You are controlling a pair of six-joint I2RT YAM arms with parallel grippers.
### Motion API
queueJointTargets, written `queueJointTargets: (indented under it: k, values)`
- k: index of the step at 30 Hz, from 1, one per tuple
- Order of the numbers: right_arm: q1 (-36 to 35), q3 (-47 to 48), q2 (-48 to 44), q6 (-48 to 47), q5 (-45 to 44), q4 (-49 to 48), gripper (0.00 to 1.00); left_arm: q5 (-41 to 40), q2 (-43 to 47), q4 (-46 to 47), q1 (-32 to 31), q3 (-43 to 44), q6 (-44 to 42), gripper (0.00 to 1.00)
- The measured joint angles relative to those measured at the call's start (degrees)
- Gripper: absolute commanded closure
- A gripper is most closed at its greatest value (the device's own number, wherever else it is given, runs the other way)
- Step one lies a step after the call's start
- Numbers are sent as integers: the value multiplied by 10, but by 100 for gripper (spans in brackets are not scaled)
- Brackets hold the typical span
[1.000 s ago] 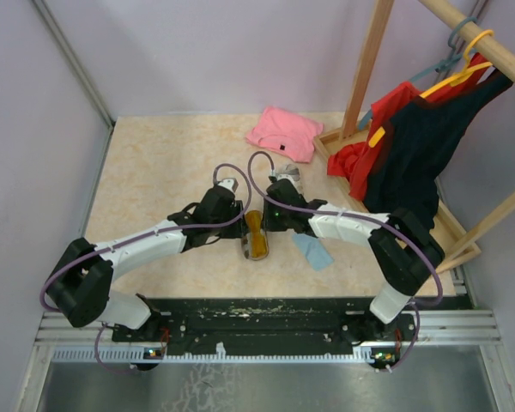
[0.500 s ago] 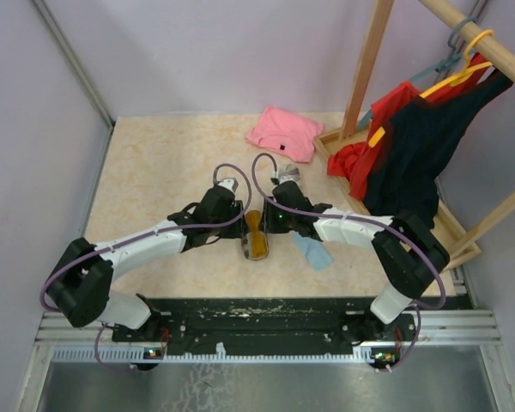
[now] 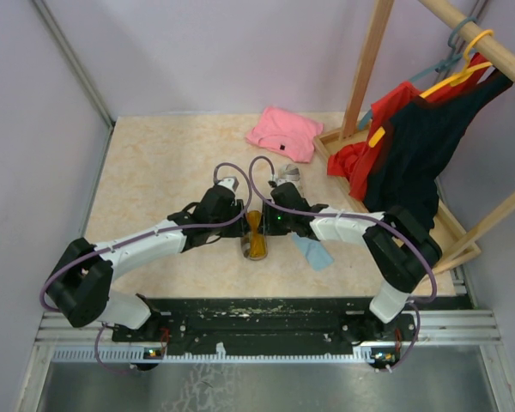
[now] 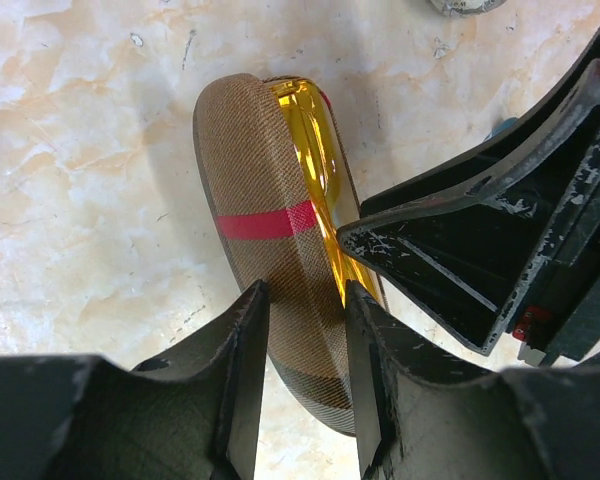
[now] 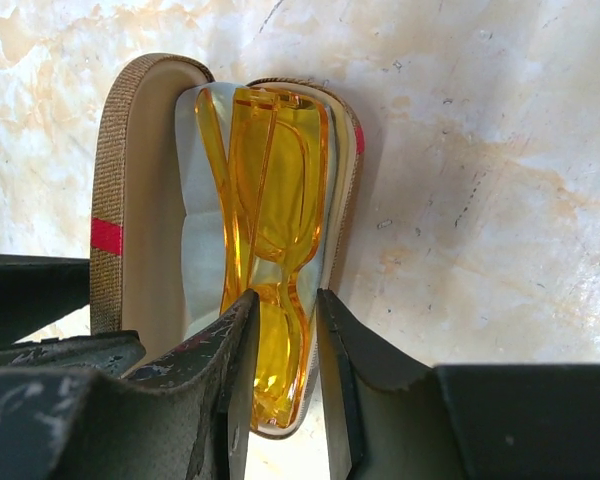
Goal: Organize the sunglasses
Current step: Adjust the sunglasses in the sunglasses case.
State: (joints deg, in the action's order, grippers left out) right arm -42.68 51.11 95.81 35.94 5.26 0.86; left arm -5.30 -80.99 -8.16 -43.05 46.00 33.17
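The orange-amber sunglasses lie folded inside an open brown woven case with a red stripe, mid-table in the top view. My right gripper straddles the near end of the sunglasses and the case's rim. Its jaws are slightly apart, so it is open. My left gripper is partly open at the raised lid of the brown case, with amber sunglasses showing behind it. In the top view both grippers meet over the case, left and right. No red-framed pair shows.
A light blue cloth lies just right of the case. A grey patterned case sits behind the right wrist, and a pink garment lies farther back. A wooden rack with hanging clothes stands at the right. Purple walls enclose the table.
My right gripper's jaws have widened a little around the sunglasses, and its wrist has shifted slightly. The left arm and the case have stayed put.
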Motion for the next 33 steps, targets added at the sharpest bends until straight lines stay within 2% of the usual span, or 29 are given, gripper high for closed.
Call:
queueJointTargets:
  k: [14, 33]
  values:
    - [1, -1, 2, 0, 0, 0, 72, 0, 0, 4, 0, 0, 0, 59]
    - [6, -34, -71, -4, -50, 24, 71, -6, -1, -12, 0, 5, -23, 53]
